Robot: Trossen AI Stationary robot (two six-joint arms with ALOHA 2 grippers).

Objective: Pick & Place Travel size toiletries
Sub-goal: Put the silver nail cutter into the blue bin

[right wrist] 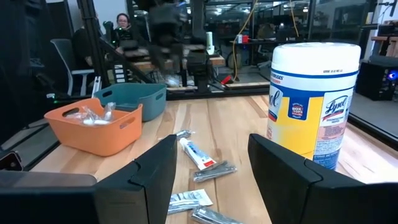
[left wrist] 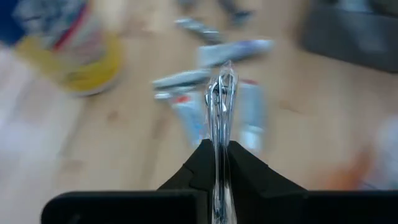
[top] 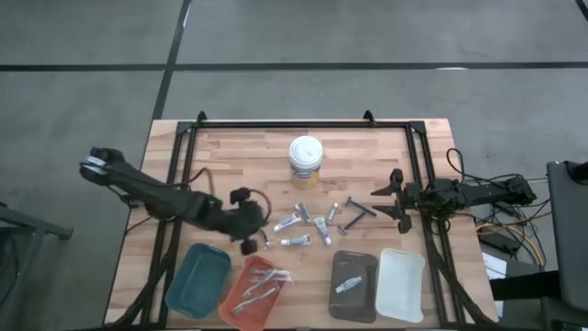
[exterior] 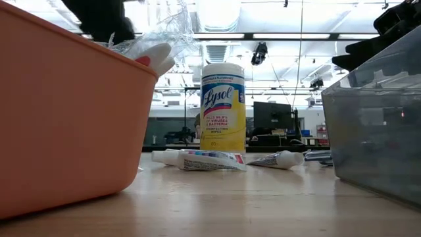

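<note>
Pinched between our left gripper's (left wrist: 219, 163) two dark fingers is a thin item in clear crinkly wrap (left wrist: 221, 106), standing upright out of the closed tips; we cannot tell which toiletry it is. Seen from above, that gripper (top: 246, 223) sits just beside the orange tray's (top: 241, 281) far end, with the loose tubes (top: 300, 221) on its other side.

We judge the step to be carrying this piece over the orange tray and letting go. To do it well, we should keep the pinch firm, since slick film can slip, bring the tips over the tray's middle where wrapped pieces already lie, and release low so nothing bounces out.

Our right gripper (top: 398, 198) waits well beyond the tubes from the orange tray, fingers spread apart with nothing between them, near a dark razor (top: 358, 211).

Beyond the tubes stands the wipes tub (top: 306, 162). A teal tray (top: 200, 276), a dark tray (top: 354, 284) and a white tray (top: 401, 285) flank the orange one on the pale wooden table (top: 230, 156). Behind the table, a seated person (right wrist: 121, 23) and desks with monitors show.
</note>
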